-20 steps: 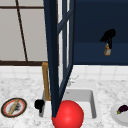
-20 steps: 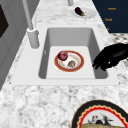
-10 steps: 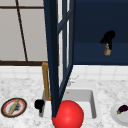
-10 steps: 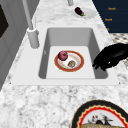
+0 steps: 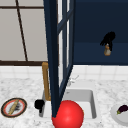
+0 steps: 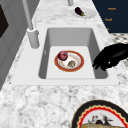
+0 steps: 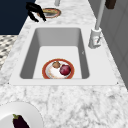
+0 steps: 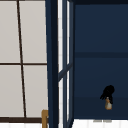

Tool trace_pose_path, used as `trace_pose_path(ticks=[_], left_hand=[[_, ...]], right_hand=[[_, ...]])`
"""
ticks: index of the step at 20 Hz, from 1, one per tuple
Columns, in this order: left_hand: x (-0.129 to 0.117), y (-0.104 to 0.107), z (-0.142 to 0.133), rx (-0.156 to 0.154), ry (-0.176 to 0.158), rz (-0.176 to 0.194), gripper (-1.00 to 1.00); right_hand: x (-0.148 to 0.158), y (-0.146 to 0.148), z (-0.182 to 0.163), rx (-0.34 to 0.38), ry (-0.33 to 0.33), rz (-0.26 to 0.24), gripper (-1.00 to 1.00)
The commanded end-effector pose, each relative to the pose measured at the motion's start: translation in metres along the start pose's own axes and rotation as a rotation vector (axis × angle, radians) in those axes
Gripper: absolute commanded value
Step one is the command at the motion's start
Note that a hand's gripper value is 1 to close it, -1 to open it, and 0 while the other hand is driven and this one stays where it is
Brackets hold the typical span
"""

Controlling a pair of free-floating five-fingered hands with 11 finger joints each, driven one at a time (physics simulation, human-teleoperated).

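Observation:
My right hand (image 5: 108, 40) hangs high inside the dark blue wall cabinet (image 5: 100, 30), fingers pinched on the top of a small tan bottle (image 5: 107, 50); the same hand (image 8: 108, 92) and bottle (image 8: 108, 104) appear in the upper view. My left hand (image 5: 39, 103) floats at the sink's front left corner, fingers relaxed and holding nothing. It hovers over the sink's front rim (image 6: 110, 57), and beside the far plate (image 7: 35, 11). In the white sink (image 6: 70, 35) lies an orange-rimmed plate (image 6: 78, 67) with a dark red round fruit (image 6: 62, 55) and a small brown item (image 6: 71, 63).
The cabinet's glazed door (image 5: 58, 57) stands swung open over the sink. A red ball (image 5: 68, 115) sits low in front. The faucet (image 6: 32, 35) stands at the back rim. An eggplant (image 5: 123, 109) lies on a white plate at right, a patterned plate (image 5: 13, 107) at left.

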Motion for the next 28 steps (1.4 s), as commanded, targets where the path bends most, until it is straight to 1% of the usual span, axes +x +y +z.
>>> trace_pose_path(ticks=[1, 6, 7, 8, 9, 12, 14, 15, 16, 17, 19, 22, 23, 24, 28], left_hand=[[0.0, 0.0, 0.0, 0.0, 0.0, 0.0, 0.0], [0.0, 0.0, 0.0, 0.0, 0.0, 0.0, 0.0], [0.0, 0.0, 0.0, 0.0, 0.0, 0.0, 0.0], [0.0, 0.0, 0.0, 0.0, 0.0, 0.0, 0.0], [0.0, 0.0, 0.0, 0.0, 0.0, 0.0, 0.0], [0.0, 0.0, 0.0, 0.0, 0.0, 0.0, 0.0], [0.0, 0.0, 0.0, 0.0, 0.0, 0.0, 0.0], [0.0, 0.0, 0.0, 0.0, 0.0, 0.0, 0.0], [0.0, 0.0, 0.0, 0.0, 0.0, 0.0, 0.0], [0.0, 0.0, 0.0, 0.0, 0.0, 0.0, 0.0], [0.0, 0.0, 0.0, 0.0, 0.0, 0.0, 0.0], [0.0, 0.0, 0.0, 0.0, 0.0, 0.0, 0.0], [0.0, 0.0, 0.0, 0.0, 0.0, 0.0, 0.0], [0.0, 0.0, 0.0, 0.0, 0.0, 0.0, 0.0], [0.0, 0.0, 0.0, 0.0, 0.0, 0.0, 0.0]], right_hand=[[-0.012, 0.002, -0.006, 0.002, -0.023, 0.002, -1.0], [-0.015, 0.003, -0.01, 0.043, -0.052, -0.019, -1.0], [-0.013, 0.009, -0.008, 0.051, -0.051, -0.023, -1.0], [-0.009, 0.016, -0.004, 0.049, -0.048, -0.033, 1.0], [-0.006, 0.019, 0.0, 0.036, -0.046, -0.025, 1.0], [0.001, 0.022, 0.01, 0.079, -0.034, -0.036, 1.0], [-0.002, 0.023, 0.013, 0.037, -0.01, -0.052, 1.0], [0.0, 0.02, 0.016, -0.012, 0.018, -0.035, 1.0], [0.002, 0.019, 0.027, -0.03, 0.023, -0.019, 1.0], [-0.002, 0.018, 0.033, -0.021, 0.012, -0.017, 1.0], [-0.004, 0.017, 0.05, -0.028, 0.001, -0.019, 1.0], [-0.005, 0.019, 0.075, -0.024, -0.016, -0.038, 1.0], [-0.003, 0.023, 0.085, -0.022, -0.024, -0.041, 1.0], [-0.001, 0.032, 0.092, -0.036, -0.028, -0.041, 1.0], [0.003, 0.048, 0.115, -0.055, -0.021, -0.04, 1.0]])
